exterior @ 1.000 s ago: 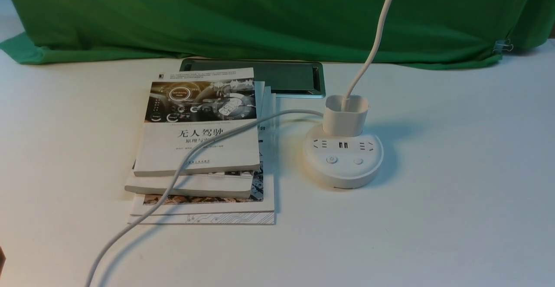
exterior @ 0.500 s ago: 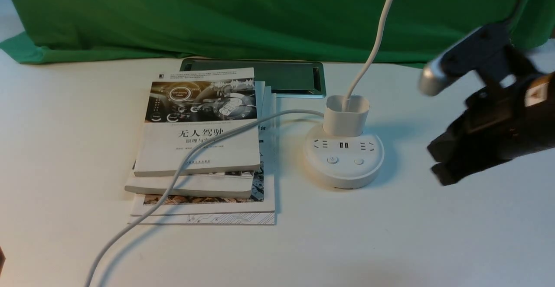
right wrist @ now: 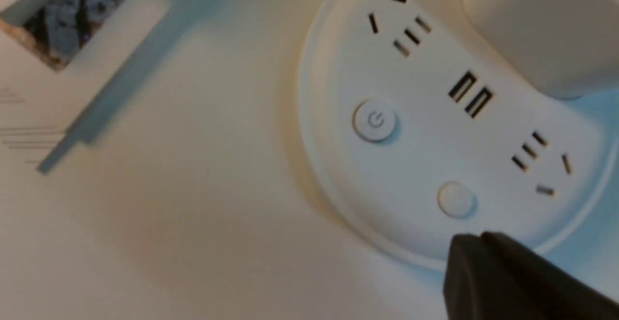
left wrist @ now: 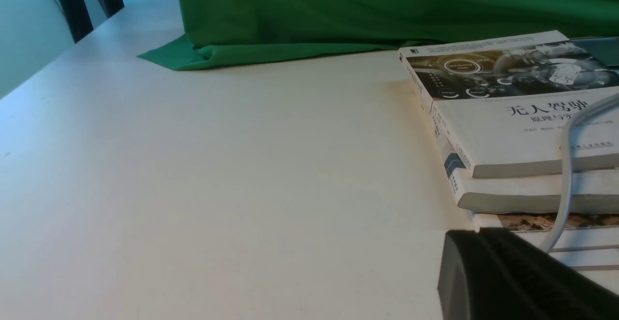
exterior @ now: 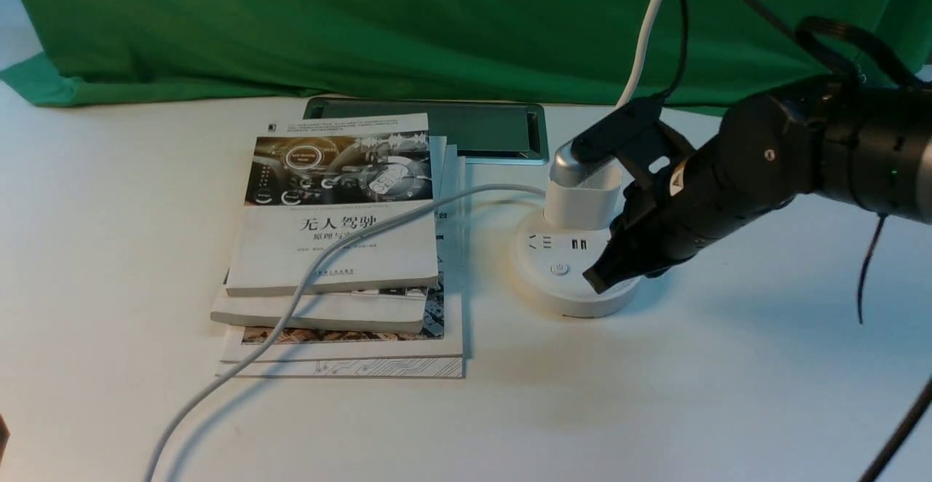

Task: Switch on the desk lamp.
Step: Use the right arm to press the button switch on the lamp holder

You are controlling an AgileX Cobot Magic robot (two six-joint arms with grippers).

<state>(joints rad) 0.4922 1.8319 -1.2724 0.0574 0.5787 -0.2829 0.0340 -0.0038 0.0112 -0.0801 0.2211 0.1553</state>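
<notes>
White plastic puck-base desk lamp [exterior: 561, 296] — centre-right of frame, on white tabletop [exterior: 728, 394]; right fingers [exterior: 598, 278] pressed together over base edge; left fingers [left wrist: 488, 271] state unclear. Base rigid, likely light — press power button [exterior: 559, 269] vertically.

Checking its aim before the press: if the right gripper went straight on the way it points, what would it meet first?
Likely the plain round button on the lamp base, just ahead of the shut right gripper, not the power-marked button; depth is unclear.
</notes>
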